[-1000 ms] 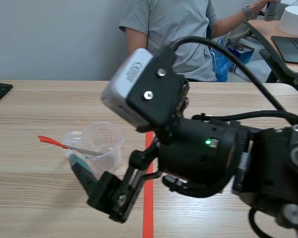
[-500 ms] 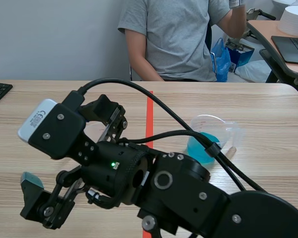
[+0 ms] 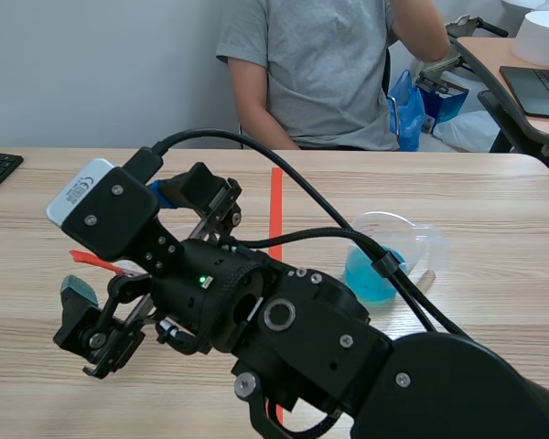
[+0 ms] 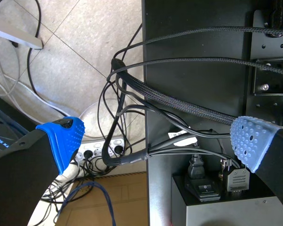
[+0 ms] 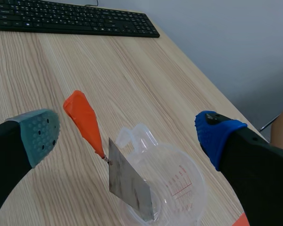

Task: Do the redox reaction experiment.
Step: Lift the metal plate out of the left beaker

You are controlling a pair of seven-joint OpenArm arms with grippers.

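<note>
A clear empty beaker (image 5: pixel 167 188) stands on the wooden table, between and just ahead of the fingers of my right gripper (image 5: pixel 127 134), which is open. A metal strip (image 5: pixel 127 181) with an orange handle (image 5: pixel 83 117) leans in the beaker, with the handle sticking out over the rim. In the scene view the right gripper (image 3: pixel 119 242) reaches far across to the left and hides that beaker; only the orange handle (image 3: pixel 96 262) shows. A second beaker with blue liquid (image 3: pixel 377 265) stands right of the middle. My left gripper (image 4: pixel 158 141) is open off the table, holding nothing.
A black keyboard (image 5: pixel 70 19) lies at the table's far left edge. A person in a grey shirt (image 3: pixel 320 64) sits across the table. Ahead of the left gripper are floor cables (image 4: pixel 113 117) and a black cabinet (image 4: pixel 203 56).
My right arm has swung from the middle of the table to the left, uncovering the blue-liquid beaker, and come down a little. The person's arm moved.
</note>
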